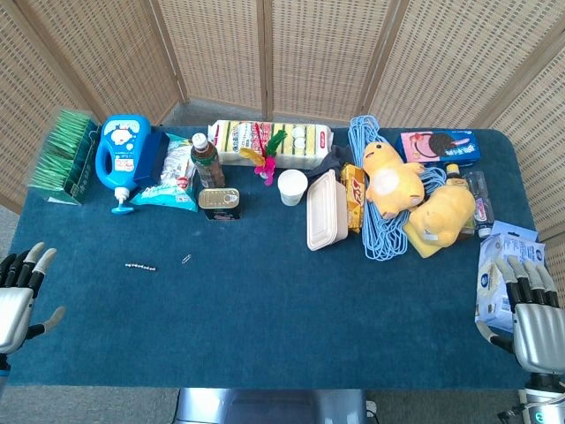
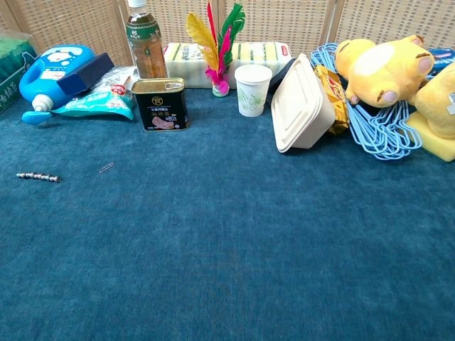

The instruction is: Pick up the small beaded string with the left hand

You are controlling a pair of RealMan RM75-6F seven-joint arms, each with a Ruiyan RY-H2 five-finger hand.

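Observation:
The small beaded string [image 1: 140, 266] is a short row of dark, shiny beads lying flat on the blue cloth at the left; the chest view shows the beaded string [image 2: 38, 177] near its left edge. My left hand [image 1: 19, 291] hovers at the table's left edge, fingers apart and empty, well left of and slightly nearer than the beads. My right hand [image 1: 528, 311] is at the right front corner, fingers spread, holding nothing. Neither hand appears in the chest view.
A paper clip [image 1: 186, 259] lies just right of the beads. Behind them stand a blue detergent bottle [image 1: 124, 157], a snack bag [image 1: 170, 181], a tin can [image 1: 219, 203] and a tea bottle [image 1: 206, 161]. A blue-and-white packet [image 1: 500, 265] lies beside my right hand.

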